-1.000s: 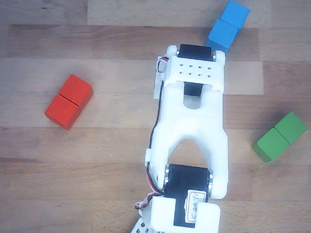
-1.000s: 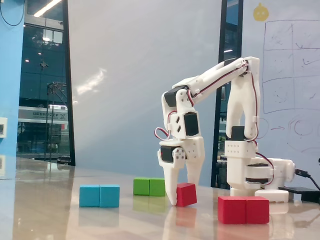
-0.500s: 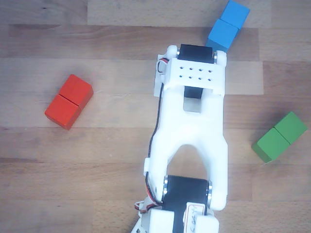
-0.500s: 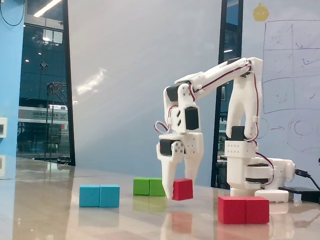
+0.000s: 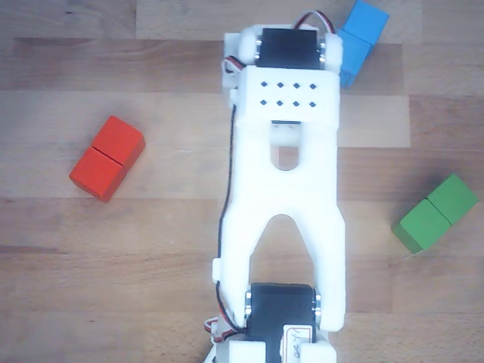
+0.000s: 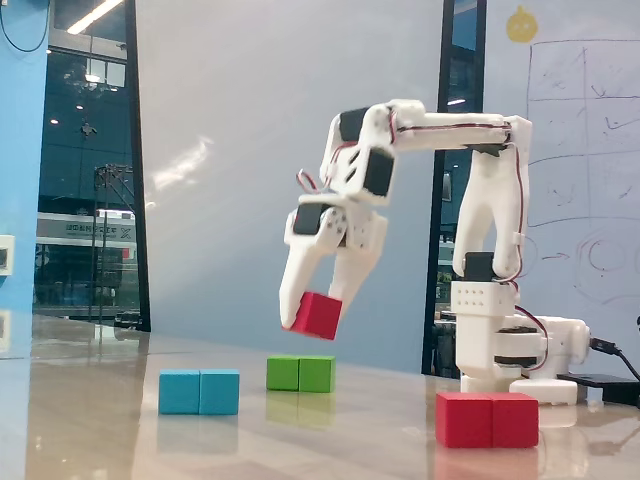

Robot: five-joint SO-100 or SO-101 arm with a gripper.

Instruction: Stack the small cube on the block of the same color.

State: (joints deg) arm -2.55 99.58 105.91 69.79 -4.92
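Pickup complete: white two-finger gripper point(image 6: 318, 300) holds the small matte red cube point(image 6: 317, 314) aloft, tilted; transport and placement onto the seamed red rectangular block point(image 6: 487, 419), below and right, remain.

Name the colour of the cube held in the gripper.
Red; the small cube shows best in the fixed view.

Top-down view: the desk point(image 5: 113, 249) is lit brightly and evenly; colours are slightly washed out.
Shadows from above: only short, soft shadows are cast beside the blocks.
Sharpness from above: a mild softness is seen overall.
Side view: dimmer, cool light is seen; a ceiling light strip point(image 6: 96, 14) is reflected at top left.
Glare: blocks are mirrored faintly in the glossy desk point(image 6: 100, 420).
Background: a diffuse bright streak is shown on the wall panel point(image 6: 185, 160).
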